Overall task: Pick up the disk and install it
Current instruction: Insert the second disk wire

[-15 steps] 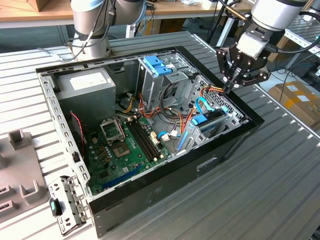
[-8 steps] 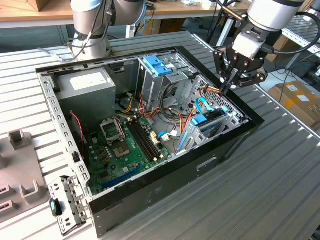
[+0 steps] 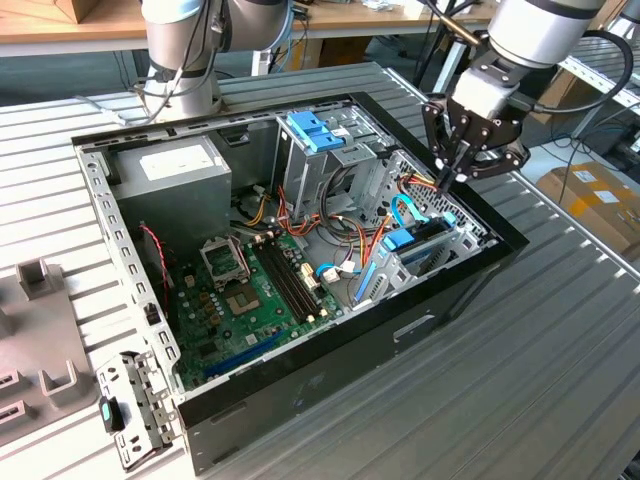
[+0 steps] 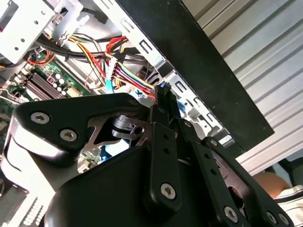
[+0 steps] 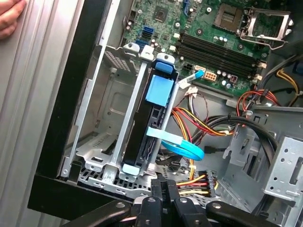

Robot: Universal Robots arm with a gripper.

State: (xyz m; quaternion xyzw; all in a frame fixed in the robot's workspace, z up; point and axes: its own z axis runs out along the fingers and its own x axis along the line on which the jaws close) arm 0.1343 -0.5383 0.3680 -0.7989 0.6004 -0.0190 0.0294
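hand [image 3: 447, 178]: black two-finger hand on the arm, fingers pinched together to a point, nothing between them as far as can be seen

disk [image 5: 152, 124]: flat dark metal hard drive with a blue label, already standing on edge in the silver drive bay [image 5: 102, 137] at the front corner of the open black computer case [image 3: 455, 290]

direction: straight below and a touch inward from the fingertips, apart, not touching

long axis: running along the bay rails, from the case's front wall toward the green motherboard [image 5: 213, 33]

in the way: light blue flat ribbon cable [image 5: 182, 146] looping across the drive's near end, plus red and yellow wire bundle [image 5: 199, 120] just beside

guess: looks seated, hand hovering over it
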